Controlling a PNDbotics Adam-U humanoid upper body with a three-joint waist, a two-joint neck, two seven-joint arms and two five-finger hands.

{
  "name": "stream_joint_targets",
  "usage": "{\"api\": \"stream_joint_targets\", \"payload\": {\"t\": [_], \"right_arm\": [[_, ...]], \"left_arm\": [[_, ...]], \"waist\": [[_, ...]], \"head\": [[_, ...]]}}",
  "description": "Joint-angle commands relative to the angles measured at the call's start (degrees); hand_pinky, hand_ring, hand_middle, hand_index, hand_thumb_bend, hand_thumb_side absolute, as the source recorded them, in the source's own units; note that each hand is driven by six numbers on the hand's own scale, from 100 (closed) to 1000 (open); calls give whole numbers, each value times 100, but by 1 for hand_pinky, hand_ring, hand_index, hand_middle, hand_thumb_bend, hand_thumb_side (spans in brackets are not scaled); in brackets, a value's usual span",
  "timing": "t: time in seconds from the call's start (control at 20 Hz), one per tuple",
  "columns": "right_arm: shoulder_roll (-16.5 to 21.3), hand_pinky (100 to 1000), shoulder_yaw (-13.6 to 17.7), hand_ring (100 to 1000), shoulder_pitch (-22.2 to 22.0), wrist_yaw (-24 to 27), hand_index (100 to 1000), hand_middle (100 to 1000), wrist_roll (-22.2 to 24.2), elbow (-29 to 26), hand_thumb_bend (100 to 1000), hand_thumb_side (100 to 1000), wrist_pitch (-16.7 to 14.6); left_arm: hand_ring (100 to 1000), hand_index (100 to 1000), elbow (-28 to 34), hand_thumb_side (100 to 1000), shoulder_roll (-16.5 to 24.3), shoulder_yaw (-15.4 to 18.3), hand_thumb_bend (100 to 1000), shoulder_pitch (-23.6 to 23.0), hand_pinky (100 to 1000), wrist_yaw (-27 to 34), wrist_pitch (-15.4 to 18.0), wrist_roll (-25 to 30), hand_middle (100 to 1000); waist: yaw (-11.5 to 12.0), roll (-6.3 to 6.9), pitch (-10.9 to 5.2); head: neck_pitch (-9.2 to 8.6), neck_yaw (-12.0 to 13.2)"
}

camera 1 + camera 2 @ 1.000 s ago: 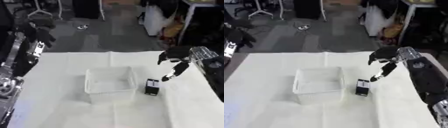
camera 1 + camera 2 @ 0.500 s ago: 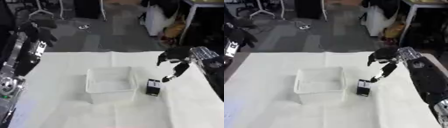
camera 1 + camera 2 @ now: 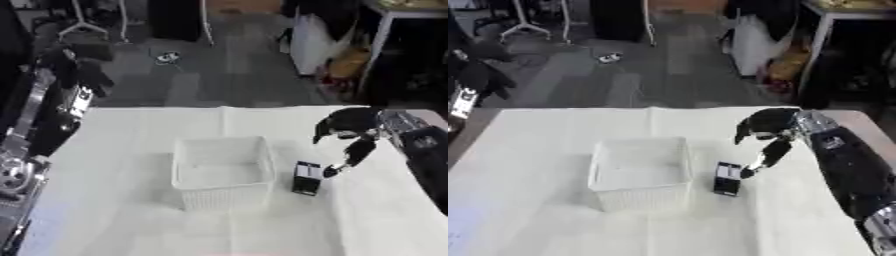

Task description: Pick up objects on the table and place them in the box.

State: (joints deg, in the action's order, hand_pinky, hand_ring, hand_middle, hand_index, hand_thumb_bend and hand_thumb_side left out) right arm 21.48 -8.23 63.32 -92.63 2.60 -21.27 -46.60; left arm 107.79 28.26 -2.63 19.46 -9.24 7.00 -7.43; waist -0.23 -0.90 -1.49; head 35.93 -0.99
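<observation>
small dark box (image 3: 306,178) stands just beside the right robot hand (image 3: 350,131), whose relaxed fingers hold nothing.

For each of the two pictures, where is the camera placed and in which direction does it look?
Left eye view: in the head, looking down at the white table; left hand raised at the left edge, right hand beside the small dark box.
Right eye view: same head, slightly shifted; more of the right arm shows.
Shared: the white basket, dark box, right hand.
</observation>
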Motion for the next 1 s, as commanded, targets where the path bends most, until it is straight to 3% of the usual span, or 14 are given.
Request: {"api": "stream_joint_targets", "payload": {"t": [0.05,0.35,0.5,0.6,0.75,1.0], "right_arm": [[107,833,72,746,111,-31,836,735,-78,66,785,1000,12],[18,845,112,748,78,-20,840,733,-146,240,757,1000,315],[-47,760,158,735,62,48,829,728,-191,345,634,1000,538],[-79,773,160,732,37,96,819,722,-195,383,708,1000,674],[-139,824,145,755,1,105,858,747,-1,493,709,1000,736],[-155,828,205,760,44,216,860,748,403,653,704,1000,594]], "left_arm": [[528,788,53,893,169,15,132,69,402,12,10,7,667],[528,788,52,892,164,12,132,76,403,17,13,12,667],[528,788,51,892,161,10,132,75,403,19,14,16,667],[529,788,52,892,159,11,132,79,404,21,15,16,668],[529,788,52,892,156,11,132,84,404,23,16,17,668],[529,788,51,892,156,15,132,80,404,23,16,14,668]], "waist": [[-10,4,-64],[0,8,-63],[3,11,-64],[8,11,-62],[12,13,-63],[8,12,-65]], "head": [[-79,2],[-78,31],[-73,38],[-68,40],[-57,44],[-48,58]]}}
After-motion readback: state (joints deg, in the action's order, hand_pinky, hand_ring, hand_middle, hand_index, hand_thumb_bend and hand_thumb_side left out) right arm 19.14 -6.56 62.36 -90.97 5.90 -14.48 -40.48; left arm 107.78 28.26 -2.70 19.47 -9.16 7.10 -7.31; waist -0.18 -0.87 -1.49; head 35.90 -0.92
